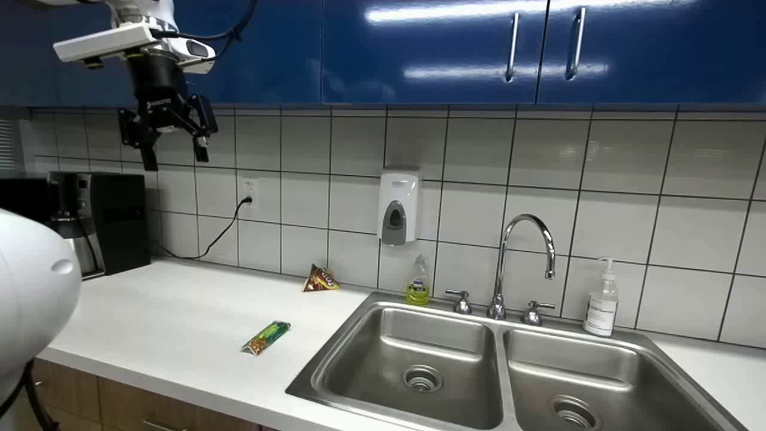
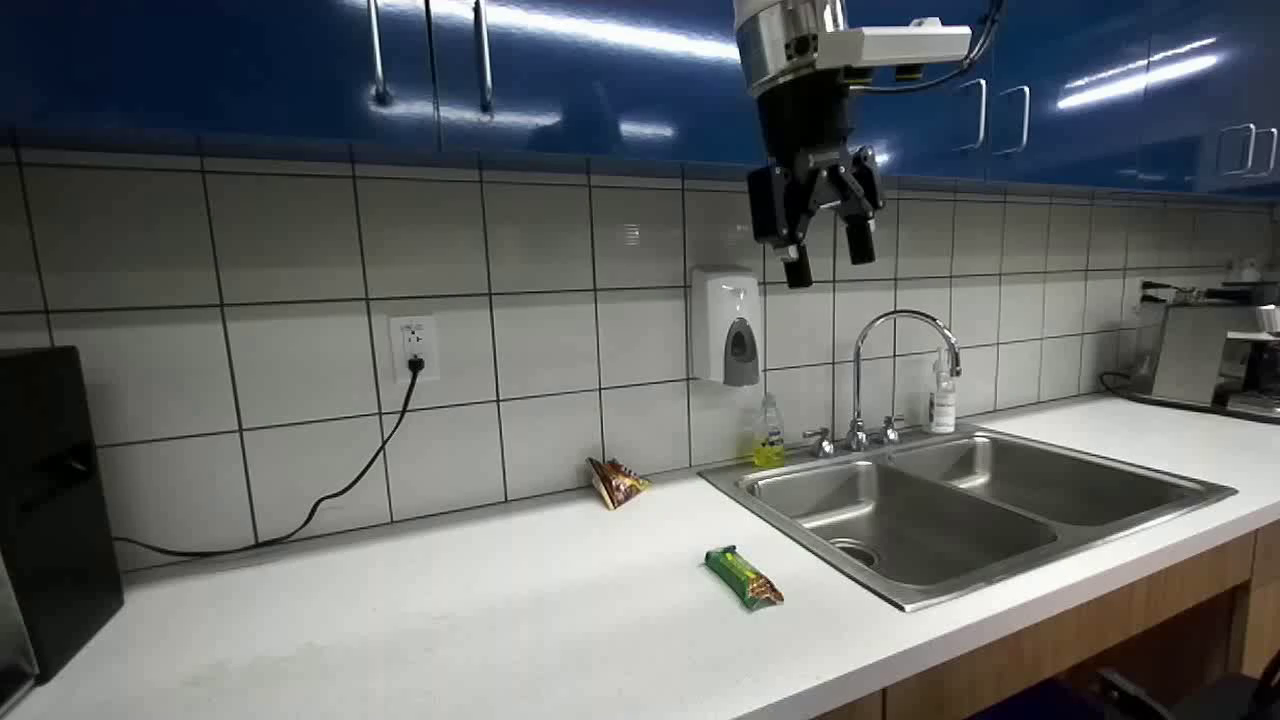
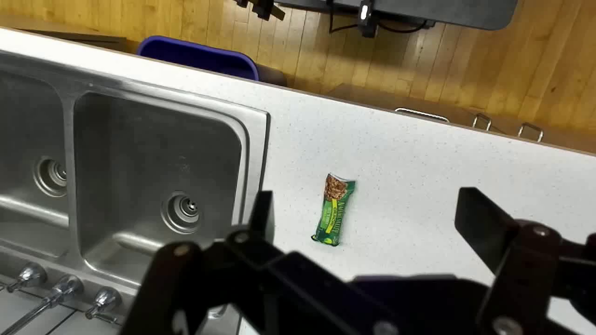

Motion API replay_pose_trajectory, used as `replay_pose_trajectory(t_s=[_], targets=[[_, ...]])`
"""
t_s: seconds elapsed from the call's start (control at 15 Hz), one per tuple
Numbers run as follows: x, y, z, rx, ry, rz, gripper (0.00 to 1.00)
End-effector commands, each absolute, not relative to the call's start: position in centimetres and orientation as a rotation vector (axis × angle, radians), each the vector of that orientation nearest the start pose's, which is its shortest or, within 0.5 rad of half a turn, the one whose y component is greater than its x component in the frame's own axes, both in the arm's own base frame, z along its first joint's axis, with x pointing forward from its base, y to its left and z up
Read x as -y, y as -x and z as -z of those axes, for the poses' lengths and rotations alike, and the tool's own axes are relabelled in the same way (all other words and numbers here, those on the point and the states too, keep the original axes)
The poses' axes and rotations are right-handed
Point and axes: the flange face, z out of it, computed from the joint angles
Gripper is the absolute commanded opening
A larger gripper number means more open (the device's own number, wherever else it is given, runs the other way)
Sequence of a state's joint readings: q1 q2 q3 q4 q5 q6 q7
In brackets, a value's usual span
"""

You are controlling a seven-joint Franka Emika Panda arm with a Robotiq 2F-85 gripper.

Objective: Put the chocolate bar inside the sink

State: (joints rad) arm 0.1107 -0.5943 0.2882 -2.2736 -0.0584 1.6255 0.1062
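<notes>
So the fingers [image 3: 264,209] are spread wide and released, with the gripper [image 1: 176,157] hanging well above the white countertop [image 1: 179,305]. The granola bar [image 3: 333,211], the one in the green wrapper with some yellow and brown on it, is just lying flat on that counter near the sink [image 1: 334,347], a bit apart from the rim, and the wrist view frames it between the two fingers. Further out there's a reddish-brown packet [image 1: 320,280] by the tiled wall [image 1: 305,200], then a soap bottle [image 1: 418,290], chrome faucet [image 1: 501,267] and pump bottle [image 1: 601,311] along the sink's back edge.
</notes>
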Motion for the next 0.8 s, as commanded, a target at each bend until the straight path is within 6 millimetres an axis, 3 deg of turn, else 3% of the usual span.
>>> replay_pose_trajectory(t_s=[0.0,0.27,0.73], targets=[[-15.6,-33.6,-56.2,0.411,3.345,-0.039,1.00],[-14.8,-33.4,-56.1,0.351,3.328,0.016,1.00],[-11.7,-33.1,-55.2,0.090,3.281,0.131,1.00]])
